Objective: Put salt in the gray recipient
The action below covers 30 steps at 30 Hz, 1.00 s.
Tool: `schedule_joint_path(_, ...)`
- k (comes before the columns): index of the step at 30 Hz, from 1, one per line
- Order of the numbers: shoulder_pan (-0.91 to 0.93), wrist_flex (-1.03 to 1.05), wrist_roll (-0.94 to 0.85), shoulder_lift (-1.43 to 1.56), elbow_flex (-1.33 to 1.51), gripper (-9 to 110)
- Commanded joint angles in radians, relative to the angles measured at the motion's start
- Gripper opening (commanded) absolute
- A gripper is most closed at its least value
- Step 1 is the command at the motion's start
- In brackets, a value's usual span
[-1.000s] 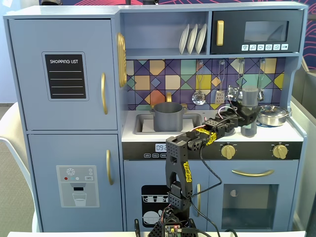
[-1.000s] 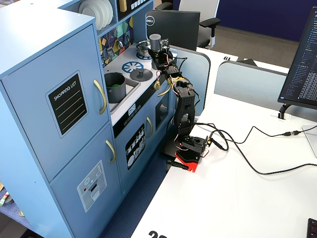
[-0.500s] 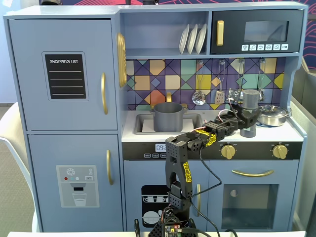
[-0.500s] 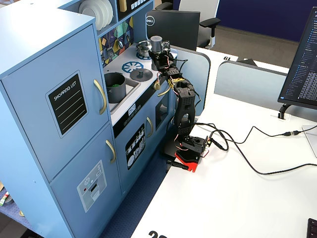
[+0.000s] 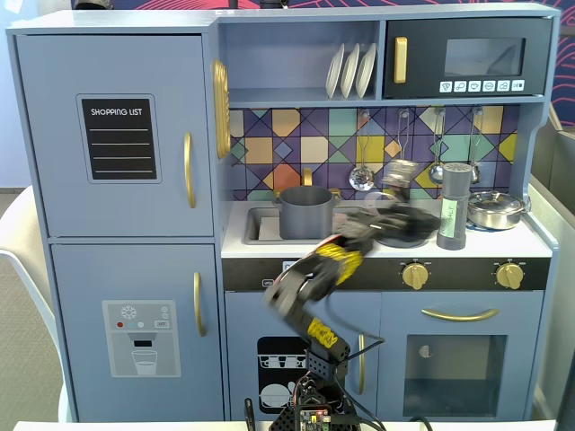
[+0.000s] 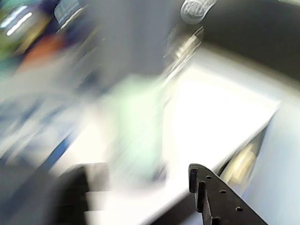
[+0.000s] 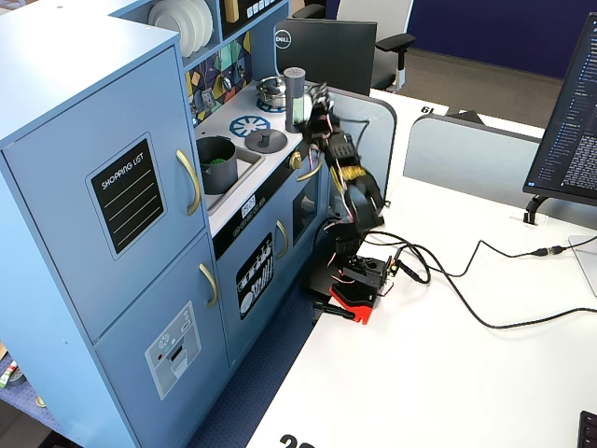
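Note:
The salt shaker point(image 5: 454, 206), tall and gray with a pale green label, stands upright on the right of the counter; it also shows in the other fixed view point(image 7: 295, 97). The gray recipient point(image 5: 305, 212), a dark-gray pot, sits in the sink, also seen from the side point(image 7: 216, 162). My gripper point(image 5: 386, 221) is motion-blurred over the counter between pot and shaker, a little left of the shaker. In the wrist view the gripper point(image 6: 145, 180) is open and empty. The blurred green-labelled shaker point(image 6: 136, 126) stands just ahead of the gap between the jaws.
A flat gray lid with a knob point(image 7: 266, 140) lies on the counter near the gripper. A shiny steel pan point(image 5: 495, 209) stands right of the shaker. Utensils hang on the back wall point(image 5: 395, 166). The arm's base point(image 7: 359, 280) stands on the white table before the kitchen.

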Motion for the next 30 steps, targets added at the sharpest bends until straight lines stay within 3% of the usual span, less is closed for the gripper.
schedule_joint_path(1, -0.278, 0.551, 0.014, 0.393, 0.101, 0)
schedule_joint_path(5, -0.506, 0.669, 0.041, 0.578, 0.370, 0)
schedule_joint_path(15, -0.712, 0.673, -0.146, 0.678, 0.876, 2)
schedule_joint_path(21, -0.710, 0.638, -0.020, 0.729, 1.011, 5)
schedule_joint_path(30, -0.696, 0.627, -0.017, 0.730, 1.029, 7)
